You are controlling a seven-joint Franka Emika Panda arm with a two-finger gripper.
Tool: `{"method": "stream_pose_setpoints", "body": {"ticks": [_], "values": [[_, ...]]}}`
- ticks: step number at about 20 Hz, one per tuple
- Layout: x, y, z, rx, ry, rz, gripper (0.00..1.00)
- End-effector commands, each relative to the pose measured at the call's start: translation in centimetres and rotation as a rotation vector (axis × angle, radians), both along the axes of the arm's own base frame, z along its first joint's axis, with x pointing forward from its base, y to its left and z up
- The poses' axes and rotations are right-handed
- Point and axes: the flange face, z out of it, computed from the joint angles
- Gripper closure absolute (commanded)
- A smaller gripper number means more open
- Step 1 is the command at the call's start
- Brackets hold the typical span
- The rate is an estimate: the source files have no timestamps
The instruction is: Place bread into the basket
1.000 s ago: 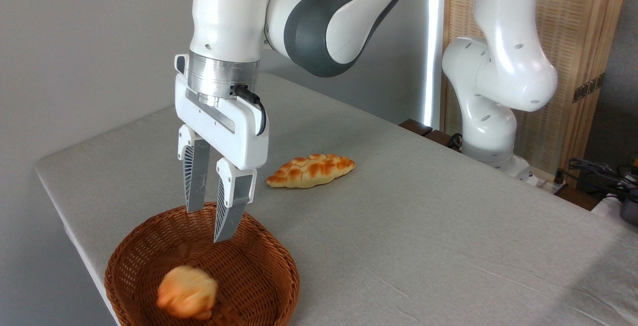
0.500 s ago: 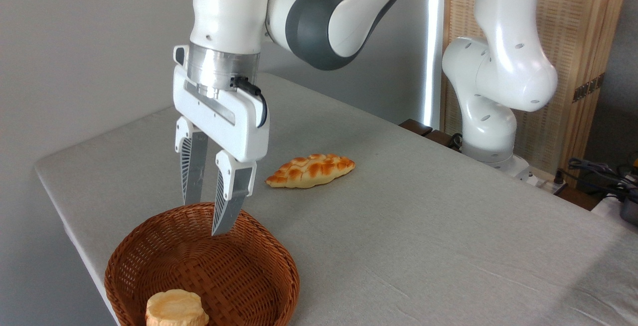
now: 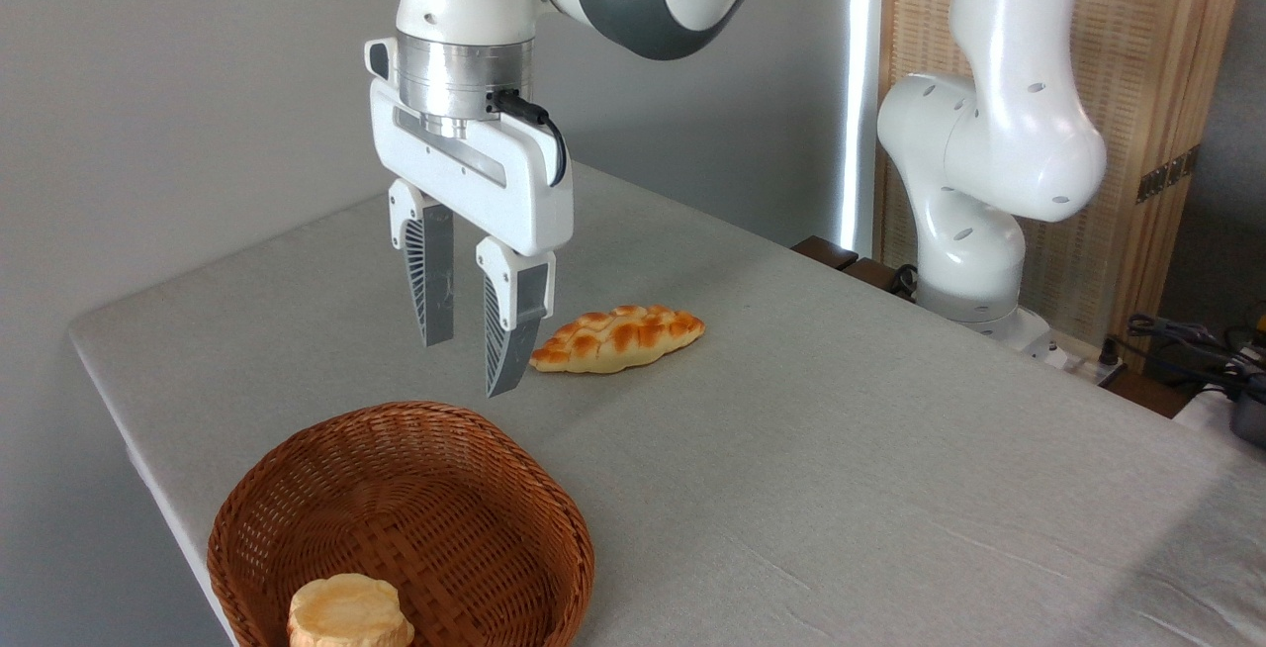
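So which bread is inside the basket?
The small round bun, pale side up, lies inside the wicker basket. The longer braided loaf lies out on the table, behind the open gripper.

basket (image 3: 465, 489) rim low, open above, braided loaf (image 3: 618, 337) just beside hand (image 3: 467, 362)

- I see the bread (image 3: 350, 613), a small round bun, lying inside the basket at its front edge, pale cream flat side turned up, partly cut off by the frame's bottom.
- I see the basket (image 3: 475, 489), round, shallow, reddish-brown woven wicker, sitting upright and far wider than the bun.
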Motion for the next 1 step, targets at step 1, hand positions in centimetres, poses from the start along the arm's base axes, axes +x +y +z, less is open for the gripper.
{"method": "stream_pose_setpoints", "body": {"ticks": [1], "values": [[-0.03,0.06,0.63,0.006,0.032,0.015,0.0]]}}
